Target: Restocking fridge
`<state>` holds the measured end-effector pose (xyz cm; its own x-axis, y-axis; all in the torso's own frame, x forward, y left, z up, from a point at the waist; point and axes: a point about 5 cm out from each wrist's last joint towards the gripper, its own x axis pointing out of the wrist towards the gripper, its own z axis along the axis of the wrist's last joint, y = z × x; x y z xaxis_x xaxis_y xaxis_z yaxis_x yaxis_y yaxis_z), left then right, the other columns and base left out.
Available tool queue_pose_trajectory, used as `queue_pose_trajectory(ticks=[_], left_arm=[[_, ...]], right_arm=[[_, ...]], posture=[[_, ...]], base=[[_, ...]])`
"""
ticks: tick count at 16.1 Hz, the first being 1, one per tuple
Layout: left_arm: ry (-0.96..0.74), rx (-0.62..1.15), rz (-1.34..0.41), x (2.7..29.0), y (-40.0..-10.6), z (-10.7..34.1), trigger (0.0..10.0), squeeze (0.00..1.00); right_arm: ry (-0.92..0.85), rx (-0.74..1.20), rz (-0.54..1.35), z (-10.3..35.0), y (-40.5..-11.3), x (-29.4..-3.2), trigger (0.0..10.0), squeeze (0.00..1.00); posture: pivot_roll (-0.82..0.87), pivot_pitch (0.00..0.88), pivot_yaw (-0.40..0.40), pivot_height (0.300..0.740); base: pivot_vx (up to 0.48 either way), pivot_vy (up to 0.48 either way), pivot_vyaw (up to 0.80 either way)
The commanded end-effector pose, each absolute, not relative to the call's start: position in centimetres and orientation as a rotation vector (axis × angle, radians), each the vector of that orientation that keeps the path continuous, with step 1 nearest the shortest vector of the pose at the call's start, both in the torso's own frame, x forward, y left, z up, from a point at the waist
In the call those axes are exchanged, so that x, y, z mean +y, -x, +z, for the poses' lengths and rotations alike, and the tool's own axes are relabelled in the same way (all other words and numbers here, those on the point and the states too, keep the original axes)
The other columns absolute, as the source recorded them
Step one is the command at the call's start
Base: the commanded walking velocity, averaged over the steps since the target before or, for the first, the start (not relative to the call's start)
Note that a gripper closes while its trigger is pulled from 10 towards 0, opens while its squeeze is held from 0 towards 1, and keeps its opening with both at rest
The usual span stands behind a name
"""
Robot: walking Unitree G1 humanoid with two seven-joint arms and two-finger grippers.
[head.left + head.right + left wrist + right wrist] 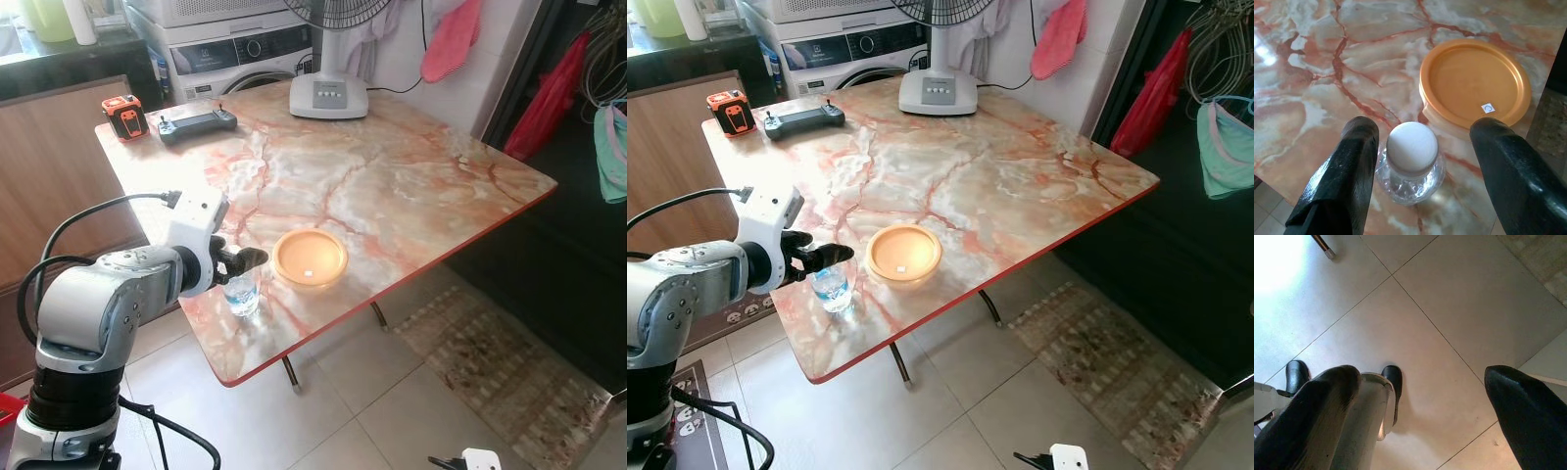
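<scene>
The left gripper [1418,166] is hovering with fingers spread either side of the small clear water bottle [1410,164] standing near the marble table's [392,186] front edge beside the orange-lidded container [1475,83], whose thin, slick, crushable plastic probably wants a gentle squeeze below the white cap [1412,145], while the right gripper [1425,411] is hanging idle with fingers apart.

Table [392,176] is pink-and-cream marble pattern with red veins and red edge; container [310,258] has an orange lid; clear bottle [1410,166], white cap; black fingers [1337,186] (glossy); beige floor tiles [1449,308]
</scene>
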<state>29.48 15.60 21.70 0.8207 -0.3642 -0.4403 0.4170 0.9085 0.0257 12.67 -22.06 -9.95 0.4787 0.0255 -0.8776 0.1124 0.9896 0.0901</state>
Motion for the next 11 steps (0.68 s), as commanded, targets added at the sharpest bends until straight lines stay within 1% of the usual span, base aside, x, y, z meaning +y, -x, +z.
queue_pose_trajectory(ticks=[1,4,5,6,7,8,11], left_arm=[[-0.135,0.457,-0.390,16.02,-29.45,21.32,10.0,0.00],[-0.138,0.450,-0.387,16.11,-29.46,21.30,10.0,0.00],[-0.136,0.443,-0.383,16.18,-29.52,21.45,9.6,0.00],[-0.135,0.442,-0.383,16.16,-29.53,21.46,6.9,0.00],[-0.131,0.447,-0.383,16.21,-29.50,21.22,1.9,0.00],[-0.136,0.447,-0.383,16.20,-29.46,21.10,0.0,0.00],[-0.142,0.433,-0.376,16.25,-29.64,21.26,0.0,0.00]], right_arm=[[-0.154,1.060,-0.067,-9.86,-12.77,-22.27,10.0,0.00],[-0.150,1.058,-0.060,-9.84,-12.81,-22.29,10.0,0.00],[-0.150,1.058,-0.059,-9.83,-12.80,-22.31,10.0,0.00],[-0.149,1.059,-0.058,-9.83,-12.80,-22.32,10.0,0.00],[-0.146,1.060,-0.056,-9.83,-12.80,-22.32,10.0,0.00],[-0.147,1.059,-0.056,-9.83,-12.78,-22.34,10.0,0.00],[-0.148,1.060,-0.057,-9.84,-12.73,-22.36,10.0,0.00]], posture=[[0.09,0.000,-0.051,0.740],[0.10,0.000,-0.057,0.740],[0.10,0.000,-0.058,0.740],[0.10,0.000,-0.058,0.740],[0.10,0.000,-0.058,0.740],[0.09,0.000,-0.058,0.740],[0.09,0.000,-0.059,0.740]], base=[[0.000,0.000,0.00],[0.000,0.000,0.00],[0.000,0.000,0.00],[0.000,0.000,0.00],[0.000,0.000,0.00],[0.000,0.000,0.00],[0.000,0.000,0.00]])
